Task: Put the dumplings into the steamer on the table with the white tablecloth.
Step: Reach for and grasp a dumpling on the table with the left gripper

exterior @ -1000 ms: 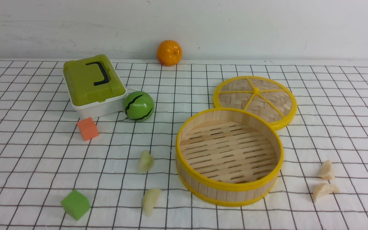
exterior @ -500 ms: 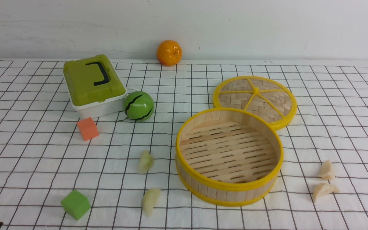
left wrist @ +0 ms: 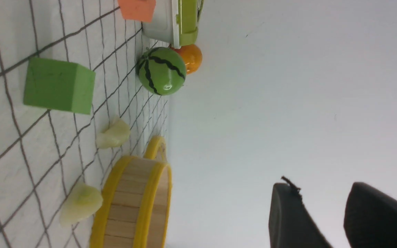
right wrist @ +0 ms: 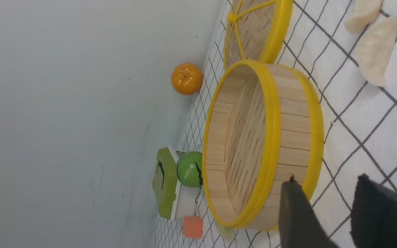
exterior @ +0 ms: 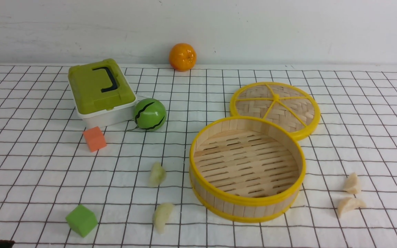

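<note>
Where a white grid cloth [exterior: 29, 165] meets a plain white wall [exterior: 288, 31], left gripper [left wrist: 322, 193] gapes empty; box [exterior: 98, 89], melon ball [exterior: 150, 114], two cubes [exterior: 94, 138] sit left; green dumplings [exterior: 157, 174] lie just left of the empty steamer [exterior: 246, 206], lid [exterior: 275, 105] just behind it, cream dumplings [exterior: 352, 183] to its right; right gripper [right wrist: 327, 186] likewise parted, holding nothing.

No writing, label, brand or number is readable anywhere. The white tablecloth [exterior: 367, 113] bears only a black grid; the green ball [exterior: 149, 114], at ten o'clock of the steamer [exterior: 250, 208], only black stripes.
</note>
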